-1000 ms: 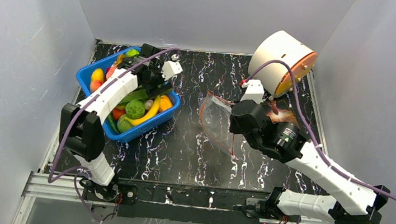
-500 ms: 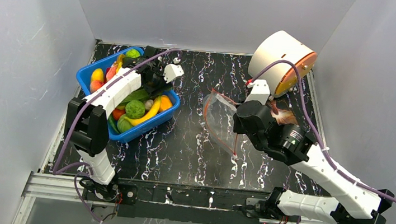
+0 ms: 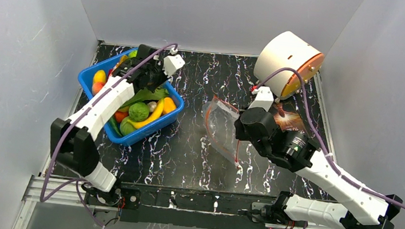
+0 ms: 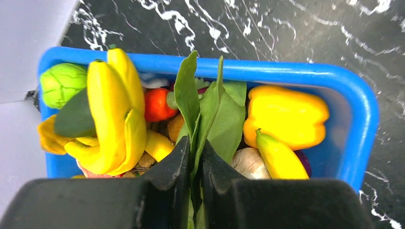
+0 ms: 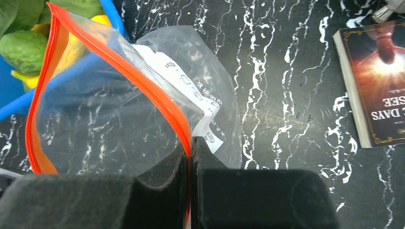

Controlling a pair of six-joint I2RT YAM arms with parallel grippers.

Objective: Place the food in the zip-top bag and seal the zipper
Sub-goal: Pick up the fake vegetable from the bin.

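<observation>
The food lies in a blue basket point(image 4: 286, 71): yellow bananas point(image 4: 112, 114), a yellow-orange bell pepper point(image 4: 286, 112), a red piece point(image 4: 155, 104) and green leafy lettuce point(image 4: 224, 119). My left gripper point(image 4: 195, 152) hangs over the basket point(image 3: 86, 75), shut on the lettuce leaves, which stick up between its fingers. The clear zip-top bag point(image 5: 110, 119) stands mid-table point(image 3: 219, 125) with its mouth gaping towards the basket. My right gripper point(image 5: 190, 143) is shut on the red-orange zipper point(image 5: 143, 86) at the mouth's edge and holds that side up.
A book point(image 5: 377, 81) lies on the black marbled table to the right of the bag. A white round drum with an orange face point(image 3: 286, 63) stands at the back right. Grey walls close in the left, back and right sides.
My left gripper went from open to shut on the lettuce in the basket, and the arm shifted slightly back. The right gripper kept its hold on the bag and barely moved.
</observation>
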